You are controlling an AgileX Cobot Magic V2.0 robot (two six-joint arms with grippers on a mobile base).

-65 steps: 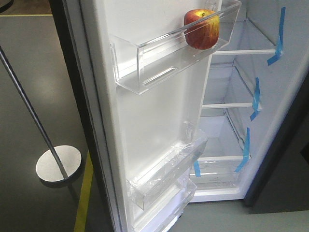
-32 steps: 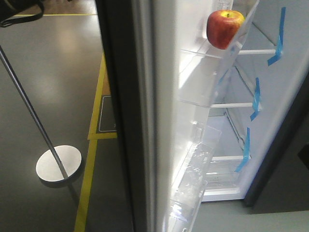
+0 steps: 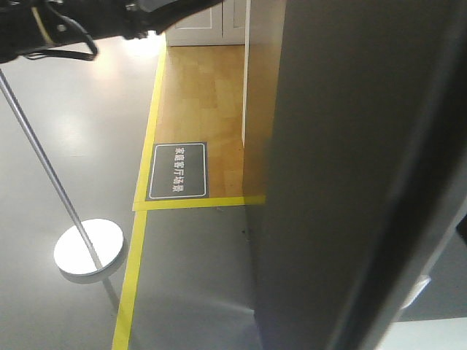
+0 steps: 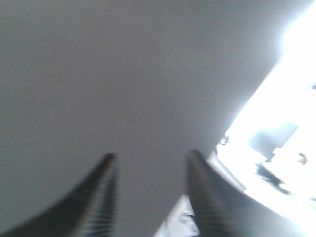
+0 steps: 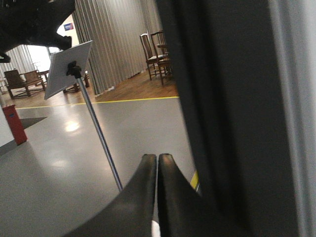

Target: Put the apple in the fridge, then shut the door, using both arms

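The door (image 3: 350,182) shows its dark grey outside and fills the right half of the front view. It hides the fridge's white interior and the apple. My left arm (image 3: 73,22) reaches in from the top left of the front view. My left gripper (image 4: 151,155) is open and empty, its fingertips close against the door's grey face (image 4: 123,64). My right gripper (image 5: 157,157) is shut on nothing, just left of the door's dark edge (image 5: 217,98).
A thin pole on a round white base (image 3: 87,248) stands on the grey floor at left; it carries a white board (image 5: 66,69). A yellow floor line (image 3: 135,277), a dark floor sign (image 3: 179,171) and wooden chairs (image 5: 155,49) lie beyond.
The door has swung from wide open to partly closed. The apple in the door's upper bin and the fridge shelves have gone out of sight. My left arm has come into the front view.
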